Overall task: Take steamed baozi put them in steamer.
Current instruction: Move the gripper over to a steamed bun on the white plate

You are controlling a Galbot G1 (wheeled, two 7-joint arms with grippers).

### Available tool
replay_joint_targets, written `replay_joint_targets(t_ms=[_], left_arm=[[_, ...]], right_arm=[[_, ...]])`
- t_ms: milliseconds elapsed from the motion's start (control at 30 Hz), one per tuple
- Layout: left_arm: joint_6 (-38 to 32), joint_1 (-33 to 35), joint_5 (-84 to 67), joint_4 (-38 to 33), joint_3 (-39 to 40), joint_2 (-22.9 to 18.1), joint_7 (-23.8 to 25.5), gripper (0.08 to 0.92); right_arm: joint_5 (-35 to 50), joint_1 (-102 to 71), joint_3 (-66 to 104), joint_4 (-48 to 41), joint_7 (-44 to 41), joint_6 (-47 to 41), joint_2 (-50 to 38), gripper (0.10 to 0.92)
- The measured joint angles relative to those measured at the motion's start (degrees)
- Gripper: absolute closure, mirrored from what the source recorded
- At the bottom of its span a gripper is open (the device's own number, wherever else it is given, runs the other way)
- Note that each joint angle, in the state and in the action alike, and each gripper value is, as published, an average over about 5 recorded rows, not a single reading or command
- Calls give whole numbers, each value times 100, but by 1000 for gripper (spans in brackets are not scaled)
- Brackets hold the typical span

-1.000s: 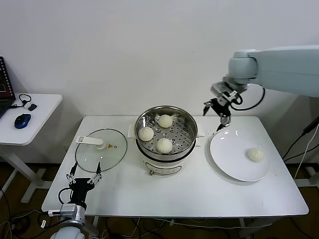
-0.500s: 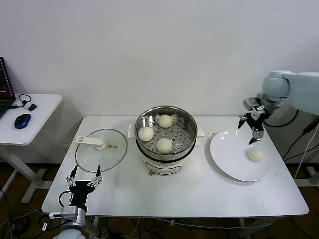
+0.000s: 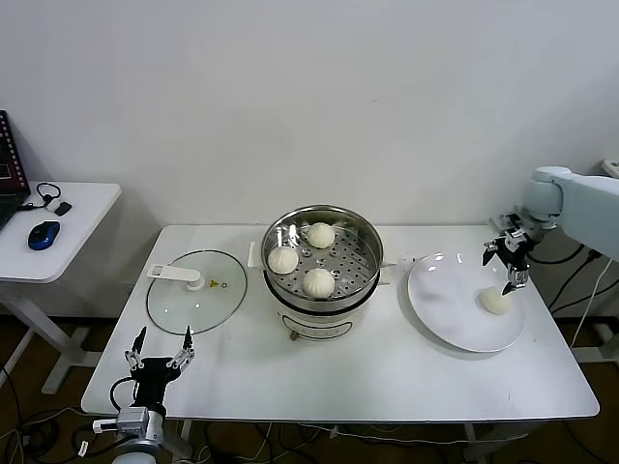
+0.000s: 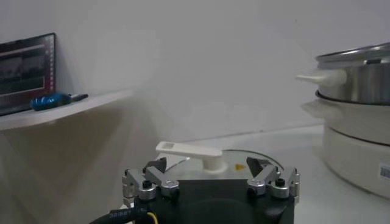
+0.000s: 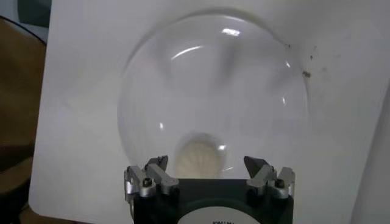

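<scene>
- The right gripper (image 3: 507, 270) hovers with fingers spread just above the last small cream-white dough baozi (image 3: 496, 302), not touching it.
- That baozi lies on the round white plate (image 3: 440, 300), on the right of the white bench (image 3: 387, 372).
- Three more cream-white baozi (image 3: 318, 281) sit on the perforated floor of the large shiny stainless-steel steamer (image 3: 365, 238) at mid-bench.
- The left gripper (image 3: 160, 355) waits with fingers apart at the bench's near left edge, just in front of the flat glass lid (image 3: 198, 290).

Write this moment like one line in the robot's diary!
right pincer open above last baozi on plate | three baozi in steamer | left pincer idle, open
</scene>
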Motion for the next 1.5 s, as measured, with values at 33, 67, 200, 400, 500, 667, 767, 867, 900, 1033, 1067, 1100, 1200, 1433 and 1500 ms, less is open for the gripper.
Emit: replay_joint_targets(t_ms=[33,67,200,400,500,667,767,867,900,1033,1067,1100,1200,1433,1500], left_arm=[[-6,12,12,-3,-7,-10,0,177],[-11,23,24,-5,-11,-20,-1,177],[-31,55,71,-9,-10,-62,-3,177],[-35,78,120,-5,0,-114,-4,177],[-36,74,133,11,-1,-121,-4,177],[-37,66,144,35,0,-140,-4,177],[-39,60,150,50,4,-143,-4,177],[-42,56,152,58,4,-143,-4,177],[-42,55,152,60,3,-143,-4,177],[-49,55,149,70,2,-138,-4,177],[-50,56,148,72,2,-137,-4,177],[-52,56,146,73,2,-136,-4,177],[-54,58,140,69,5,-135,-5,177],[-62,62,138,56,10,-124,-6,177],[-64,62,137,55,10,-119,-8,177]], right_arm=[[-67,-105,116,-112,-6,39,10,203],[-131,-210,232,-227,-12,78,23,203],[-360,-589,677,-680,-35,216,85,203],[-633,-1070,1207,-1133,-94,334,109,203],[-742,-1264,1403,-1303,-122,377,114,203],[-875,-1543,1716,-1576,-142,456,181,203],[-939,-1690,1901,-1736,-142,501,236,203],[-983,-1813,2073,-1866,-142,524,287,203],[-996,-1850,2123,-1900,-142,529,302,203],[-1045,-1977,2289,-2022,-142,548,360,203],[-1057,-2005,2326,-2055,-142,553,375,203],[-1067,-2031,2360,-2086,-142,557,389,203],[-1107,-2098,2451,-2175,-135,572,431,203],[-1150,-2216,2631,-2298,-98,580,500,216],[-1155,-2223,2664,-2329,-81,578,520,245]])
